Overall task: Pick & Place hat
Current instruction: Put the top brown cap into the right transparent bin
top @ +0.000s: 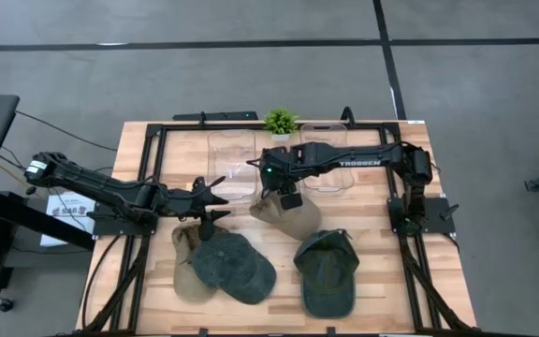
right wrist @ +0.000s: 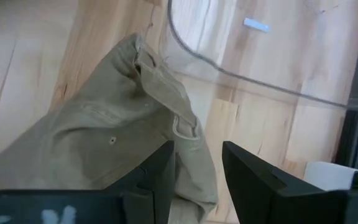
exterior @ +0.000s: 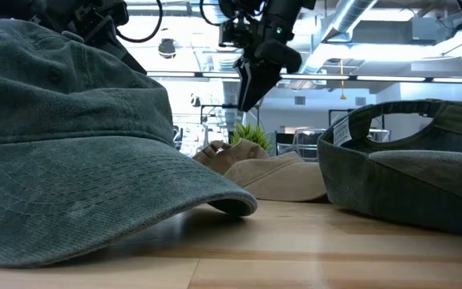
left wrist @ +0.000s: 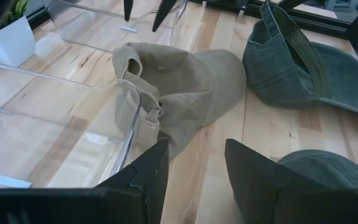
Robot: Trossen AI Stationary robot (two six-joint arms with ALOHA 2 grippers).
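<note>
From the high view I see the right gripper (top: 271,190) hanging over the back edge of the tan hat (top: 288,216), which lies on the wooden worktop (top: 382,253) just in front of 2 clear bins (top: 232,164); my left gripper (top: 215,198) sits beside the left bin, above the grey-green hat (top: 235,267), with a dark green hat (top: 327,272) farther right. In the low view the right gripper (exterior: 249,88) hovers above the tan hat (exterior: 267,172), fingers apart and holding nothing. My left wrist view shows the left fingers (left wrist: 148,171) spread and empty, with the tan hat (left wrist: 191,84) touching a bin wall (left wrist: 126,118). My right wrist view shows its released fingers (right wrist: 157,165) just over the tan hat's (right wrist: 104,143) strap end.
</note>
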